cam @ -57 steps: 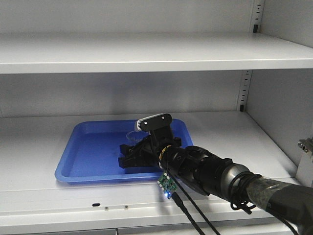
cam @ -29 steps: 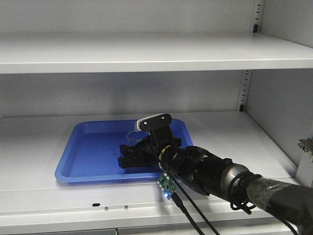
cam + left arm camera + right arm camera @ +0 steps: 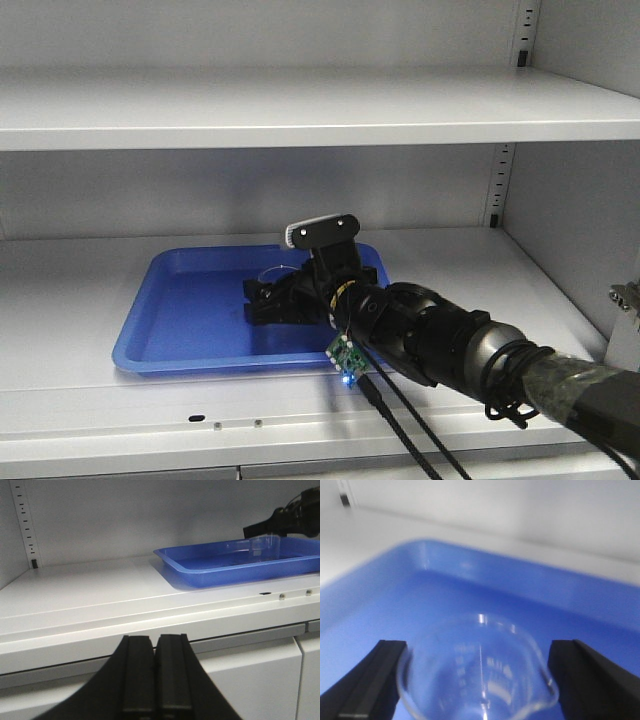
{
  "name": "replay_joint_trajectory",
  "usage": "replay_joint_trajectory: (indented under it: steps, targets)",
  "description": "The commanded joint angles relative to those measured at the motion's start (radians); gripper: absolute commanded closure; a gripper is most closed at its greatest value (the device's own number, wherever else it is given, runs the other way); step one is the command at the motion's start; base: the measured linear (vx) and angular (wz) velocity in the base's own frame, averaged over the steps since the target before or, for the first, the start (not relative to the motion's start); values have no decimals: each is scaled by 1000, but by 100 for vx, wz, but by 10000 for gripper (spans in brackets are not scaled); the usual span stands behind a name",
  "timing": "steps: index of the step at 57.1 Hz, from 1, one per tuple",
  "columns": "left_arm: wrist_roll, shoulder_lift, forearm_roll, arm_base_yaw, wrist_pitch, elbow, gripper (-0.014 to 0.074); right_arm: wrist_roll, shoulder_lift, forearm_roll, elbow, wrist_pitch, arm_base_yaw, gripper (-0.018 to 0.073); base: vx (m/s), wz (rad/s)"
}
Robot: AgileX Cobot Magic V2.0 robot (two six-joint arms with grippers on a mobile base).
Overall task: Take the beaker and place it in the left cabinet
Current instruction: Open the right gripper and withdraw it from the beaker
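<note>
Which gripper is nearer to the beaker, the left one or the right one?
Right. The right gripper has its fingers on both sides of the beaker in the blue tray. The left gripper is far off, in front of the shelf edge.

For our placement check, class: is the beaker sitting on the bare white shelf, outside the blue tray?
No: the beaker sits over the blue tray, between the right pincer's fingers.

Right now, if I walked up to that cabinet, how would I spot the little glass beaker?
Look at the lower shelf of the grey-white cabinet, where a blue tray lies. Inside the tray, between the black fingers of the right end effector, stands the beaker. It is the only clear glass thing there, with a pour spout and faint printed marks.
</note>
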Motion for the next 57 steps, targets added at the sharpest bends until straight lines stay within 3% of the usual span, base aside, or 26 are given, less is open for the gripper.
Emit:
replay_joint_trajectory:
  steps: [1, 22, 49, 57]
  targets:
    - [-3, -18, -7, 0, -84, 16, 595, 23, -90, 7, -36, -54, 0, -11, 0, 0]
    - [-3, -18, -7, 0, -84, 16, 595, 16, -205, -2, 23, 15, 3, 9, 0, 0]
    - [-3, -18, -7, 0, -84, 16, 595, 9, -784, -3, 560, -3, 3, 9, 0, 0]
    - [-3, -18, -7, 0, -84, 16, 595, 9, -996, -3, 724, 76, 3, 9, 0, 0]
